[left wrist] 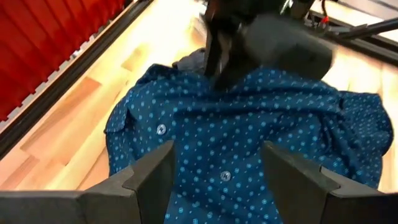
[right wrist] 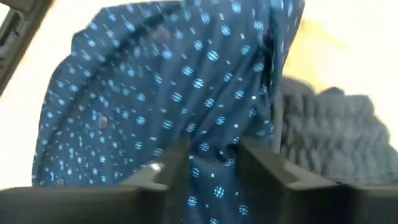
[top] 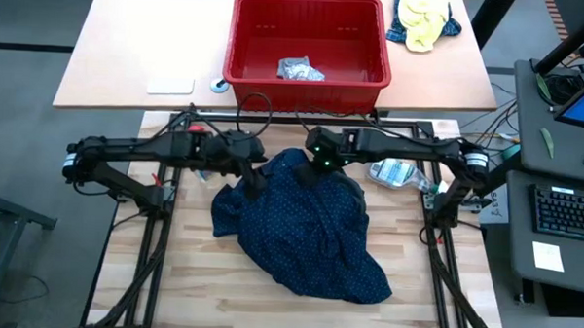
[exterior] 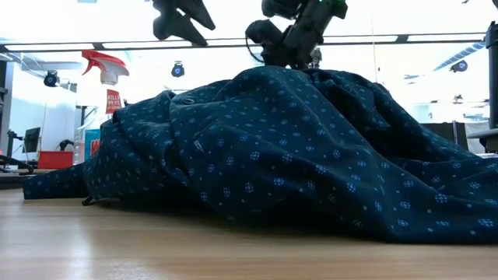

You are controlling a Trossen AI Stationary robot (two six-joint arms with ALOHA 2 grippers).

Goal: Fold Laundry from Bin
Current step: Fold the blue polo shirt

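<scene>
Navy dotted shirt (top: 299, 232) is heaped on wooden table (top: 200, 287), near side of red bin (top: 309, 43) | step: spreading | right gripper (right wrist: 208, 158) is closing on a fold; left gripper (left wrist: 217, 171) hovers wide, empty | next: second edge to be gripped.

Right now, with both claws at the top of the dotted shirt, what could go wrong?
1. The right claw is closing on fabric of the navy dotted shirt; lifting may drag the whole crumpled heap.
2. The dark grey garment lies against the shirt and could get caught along.
3. The left claw is open just above the shirt, close to the right; they might collide.
</scene>
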